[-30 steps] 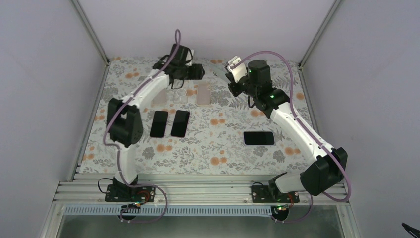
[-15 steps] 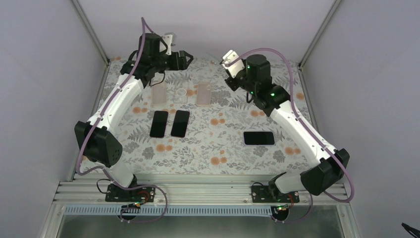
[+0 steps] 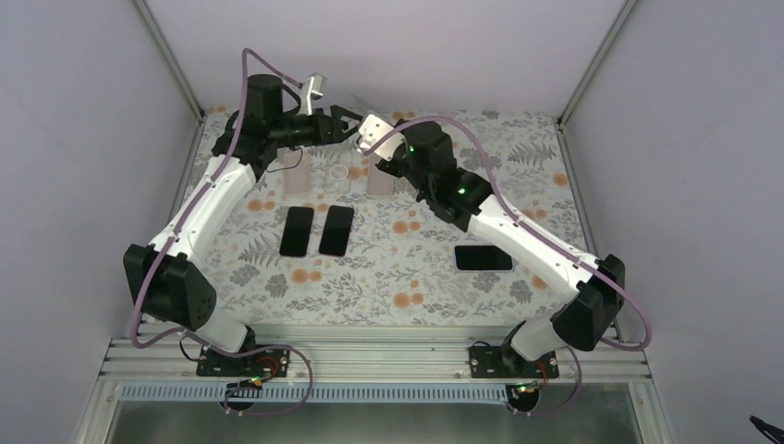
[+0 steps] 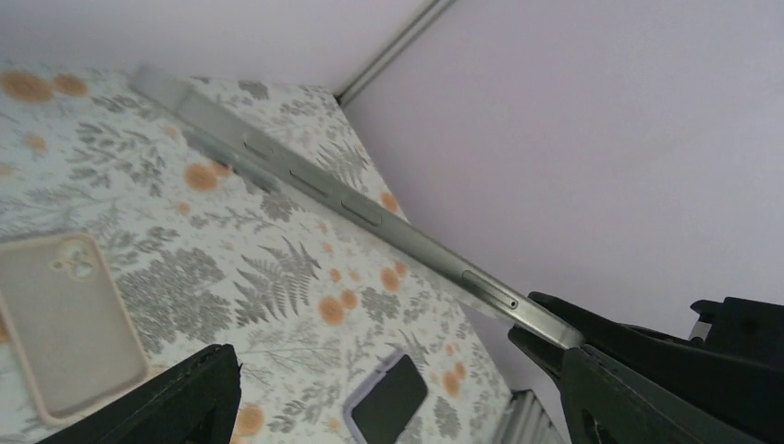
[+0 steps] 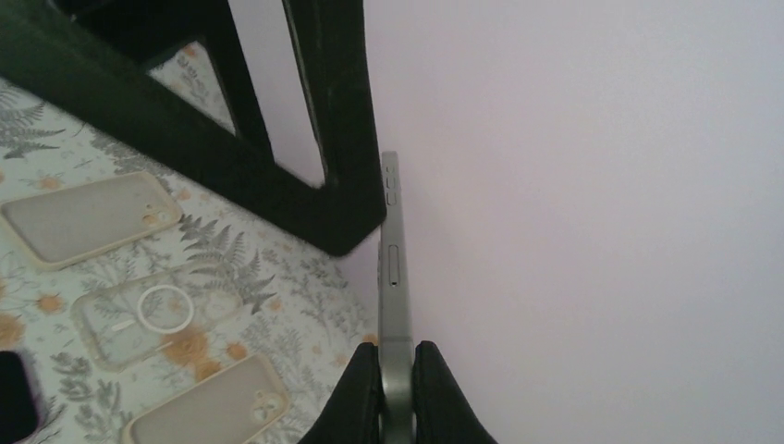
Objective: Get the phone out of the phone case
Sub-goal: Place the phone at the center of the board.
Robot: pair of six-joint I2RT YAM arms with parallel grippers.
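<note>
The left gripper (image 3: 344,122) hangs in the air beyond the far end of the clear ring-marked case (image 3: 339,176), its jaws spread wide and holding nothing. One jaw lies just beside the phone (image 5: 393,277). The bare silver phone is also aloft beyond that case, edge-on, and the right gripper (image 5: 396,365) pinches one end tight. Tan cases (image 3: 298,176) (image 3: 380,174) flank the ring-marked case.

Left pincer (image 3: 347,122) agape, right pincer (image 5: 398,365) clamped
</note>
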